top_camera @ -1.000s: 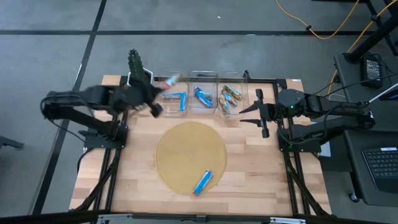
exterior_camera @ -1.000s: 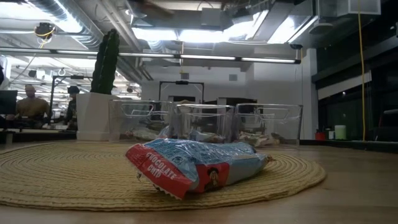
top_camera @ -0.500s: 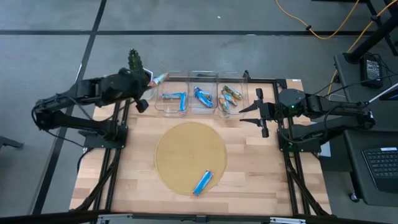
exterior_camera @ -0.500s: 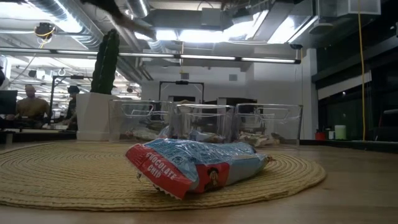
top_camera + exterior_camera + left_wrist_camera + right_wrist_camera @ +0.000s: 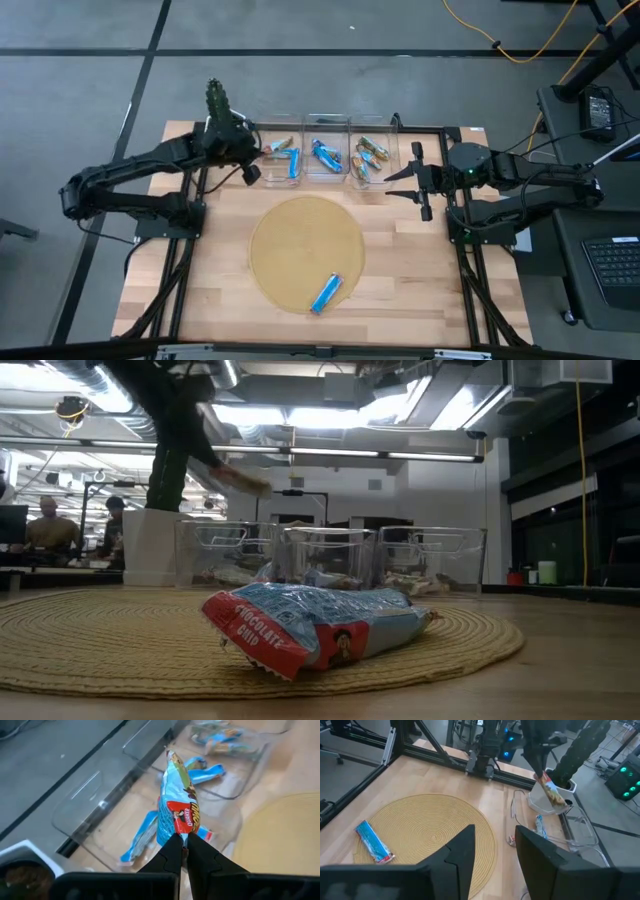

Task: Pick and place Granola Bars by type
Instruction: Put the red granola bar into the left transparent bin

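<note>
While the left gripper [image 5: 182,851] hangs over the left bin [image 5: 262,172], its jaws are pinched tight on the end of a bar [image 5: 177,810], blue with a red patch, which dangles above that bin and is not yet let go. Two blue bars [image 5: 145,832] already lie on that bin's floor, so this one looks headed for its own kind. The middle bin [image 5: 326,172] holds blue-and-silver bars [image 5: 325,155], and the right bin [image 5: 372,176] holds brown and gold ones [image 5: 370,152]; the exact count in each is hard to tell. One blue bar [image 5: 327,292] is left on the round mat [image 5: 290,240], near its front edge, well apart from the bins. The right gripper [image 5: 407,181] waits just beside the right bin, jaws partly apart and holding nothing.

By my reckoning the sorting is nearly done: most bars are binned by type, one is about to be dropped, and only the bar on the mat remains to be fetched.
</note>
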Controlling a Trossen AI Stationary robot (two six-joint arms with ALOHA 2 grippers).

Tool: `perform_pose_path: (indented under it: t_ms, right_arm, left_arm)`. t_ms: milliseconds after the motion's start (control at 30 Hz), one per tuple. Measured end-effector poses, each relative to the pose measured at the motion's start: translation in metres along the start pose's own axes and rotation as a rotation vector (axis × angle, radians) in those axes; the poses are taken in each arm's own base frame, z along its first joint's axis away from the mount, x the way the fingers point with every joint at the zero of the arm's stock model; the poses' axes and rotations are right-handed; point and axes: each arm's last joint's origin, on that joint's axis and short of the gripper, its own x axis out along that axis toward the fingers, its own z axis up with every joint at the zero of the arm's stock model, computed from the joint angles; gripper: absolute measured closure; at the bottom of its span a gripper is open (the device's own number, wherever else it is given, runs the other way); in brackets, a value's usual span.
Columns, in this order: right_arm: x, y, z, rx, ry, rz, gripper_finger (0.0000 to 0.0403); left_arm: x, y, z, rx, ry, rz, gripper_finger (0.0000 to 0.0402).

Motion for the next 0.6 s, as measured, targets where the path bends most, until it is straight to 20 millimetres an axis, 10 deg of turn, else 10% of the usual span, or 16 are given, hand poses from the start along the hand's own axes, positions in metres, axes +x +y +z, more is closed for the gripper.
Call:
perform_pose_path:
  t_ms: [600]
  right_arm:
    - [0.0,-0.01,-0.003,0.016,0.014,-0.051,0.026]
  left_arm:
    - [0.044,0.003,0.012,-0.085,-0.027,-0.107,0.0398]
